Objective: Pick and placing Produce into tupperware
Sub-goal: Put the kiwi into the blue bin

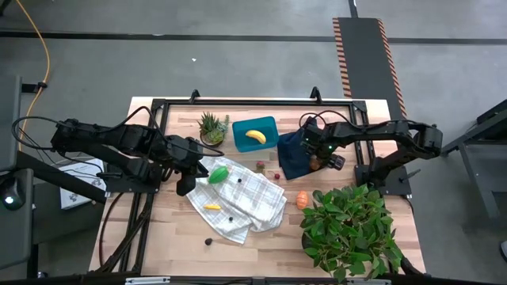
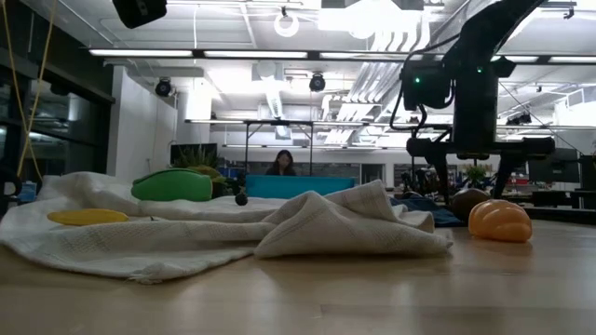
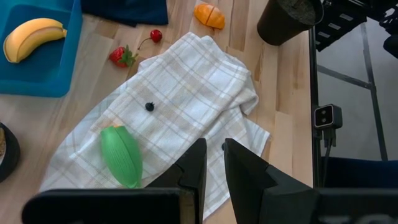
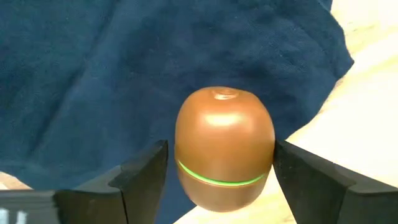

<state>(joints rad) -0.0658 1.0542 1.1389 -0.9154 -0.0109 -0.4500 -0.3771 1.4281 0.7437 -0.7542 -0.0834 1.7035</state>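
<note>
The teal tupperware [image 1: 255,133] stands at the table's far middle with a yellow banana [image 1: 255,136] in it. A brown egg-shaped piece [image 4: 224,146] lies on the navy cloth [image 4: 124,74]. My right gripper [image 4: 221,158] points down over it, open, one finger on either side, close but apart. A green piece [image 1: 218,174], a small yellow piece [image 1: 211,207] and dark berries lie on the checked cloth [image 1: 245,202]. The orange piece [image 1: 303,199] and red berries [image 1: 261,166] lie on the wood. My left gripper [image 3: 216,165] hovers over the cloth's left edge, only a narrow gap between its fingers, nothing in it.
A small spiky potted plant [image 1: 211,127] stands left of the tupperware. A big leafy plant [image 1: 348,229] fills the near right corner. A black frame [image 1: 253,101] runs along the table's far and side edges. Beyond the table a person [image 2: 282,163] sits.
</note>
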